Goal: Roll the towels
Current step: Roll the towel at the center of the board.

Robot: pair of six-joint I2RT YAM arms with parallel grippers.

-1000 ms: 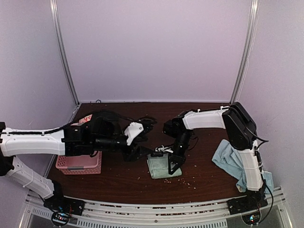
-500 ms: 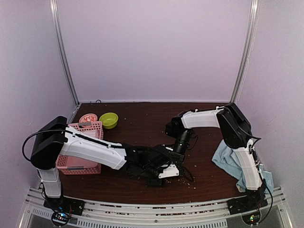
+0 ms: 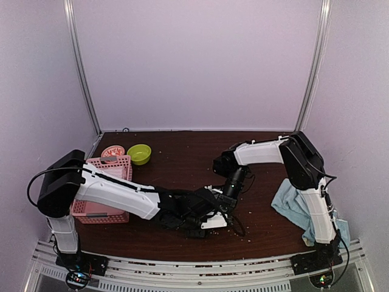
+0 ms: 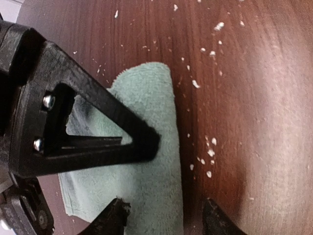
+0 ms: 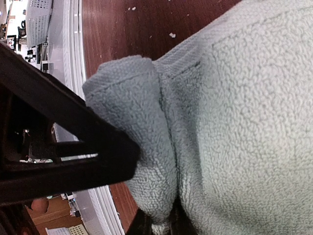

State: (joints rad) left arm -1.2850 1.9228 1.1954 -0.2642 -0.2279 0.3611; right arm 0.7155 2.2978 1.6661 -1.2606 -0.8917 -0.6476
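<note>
A mint green towel (image 4: 146, 147) lies on the dark wood table. One edge is curled over into a small roll (image 5: 132, 122). My right gripper (image 5: 161, 226) is shut on the towel at the crease beside that roll. My left gripper (image 4: 166, 215) is open, with one fingertip over the towel and the other over bare table, astride the towel's long edge. The right gripper's black finger (image 4: 98, 142) lies across the towel. In the top view both grippers meet at table centre, the left (image 3: 213, 220) and the right (image 3: 230, 204), and hide the towel. Light blue towels (image 3: 293, 207) lie heaped at the right.
A pink latticed basket (image 3: 102, 193) stands at the left under my left arm. A green bowl (image 3: 139, 153) and a pinkish round dish (image 3: 113, 151) sit behind it. White crumbs (image 4: 210, 154) dot the table (image 3: 182, 152) near the towel.
My left arm has come down at the table centre and now covers the mint towel in the top view. My right gripper stays at the towel.
</note>
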